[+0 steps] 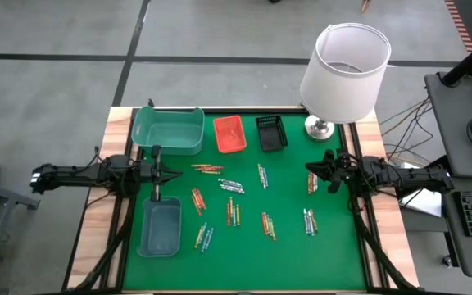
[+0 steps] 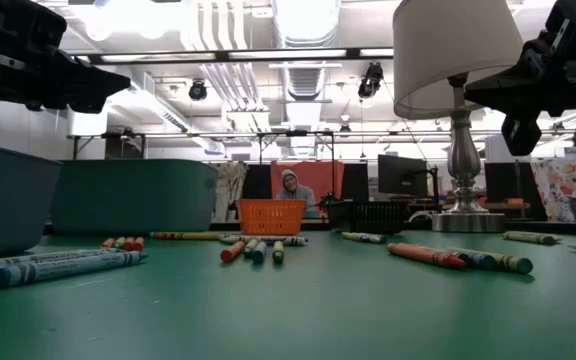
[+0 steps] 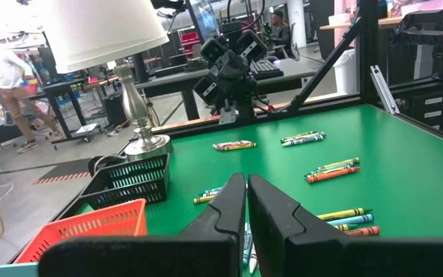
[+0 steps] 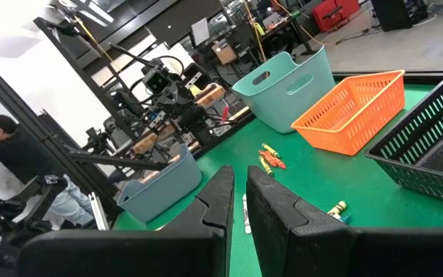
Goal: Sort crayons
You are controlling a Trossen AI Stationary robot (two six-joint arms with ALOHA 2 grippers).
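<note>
Crayons (image 1: pixel 231 199) lie scattered in small bunches over the middle of the green mat (image 1: pixel 334 254), none of them inside any container. One bunch sits near the left gripper (image 1: pixel 173 173), a few more run down the centre, and two short groups rest on the right side of the mat, one just beside the right gripper (image 1: pixel 309 168).

Left gripper hangs above the mat between the two teal bins, its fingers pressed together with nothing between them. The larger teal bin (image 1: pixel 169 130) stands at the far left corner of the mat, the smaller teal bin (image 1: pixel 159 229) nearer the front on the same side.

Right gripper hovers over the right edge of the mat, near the base of the table lamp (image 1: pixel 344 67). Its fingers stand almost together with only a thin slit showing, and they pinch nothing.

Along the far edge, a small orange basket (image 1: pixel 229 133) and a black basket (image 1: pixel 271 133) sit side by side, between the larger bin and the lamp.

Beyond the table a person (image 3: pixel 2 73) in a white top stands in the room.
</note>
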